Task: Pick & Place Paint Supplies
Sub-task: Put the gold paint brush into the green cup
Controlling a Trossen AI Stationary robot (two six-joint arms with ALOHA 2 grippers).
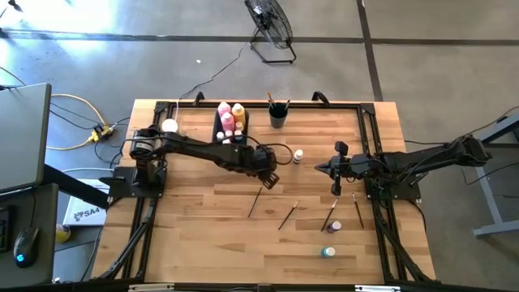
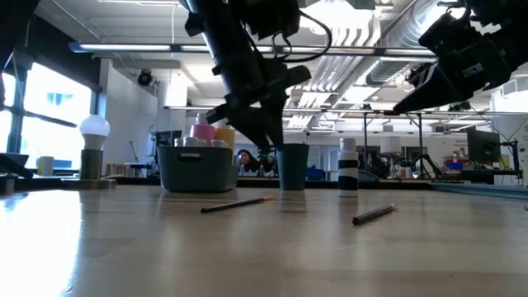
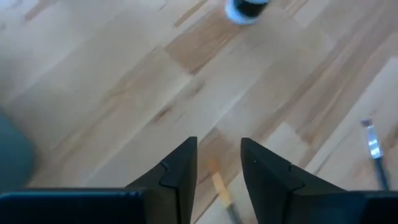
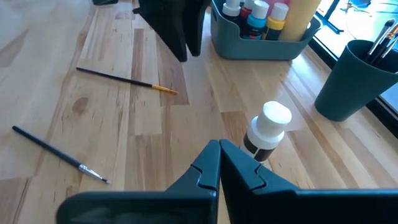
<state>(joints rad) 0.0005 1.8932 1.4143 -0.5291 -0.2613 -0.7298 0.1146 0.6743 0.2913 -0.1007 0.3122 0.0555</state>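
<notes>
One paintbrush (image 3: 221, 190) lies on the table beneath the left end effector's (image 3: 217, 167) parted fingers.

Your overhead shot is evenly lit: the wooden table (image 1: 203, 235) reads bright, shadows under the arms are short and soft. From table height you're shooting into ceiling strip lights (image 2: 165, 49) and a window glaring beside the white knob (image 2: 93, 128), so both arms go to silhouette. Left wrist picture is motion-blurred; the small bottle (image 3: 245, 9) smears. Right wrist picture is sharp.
</notes>
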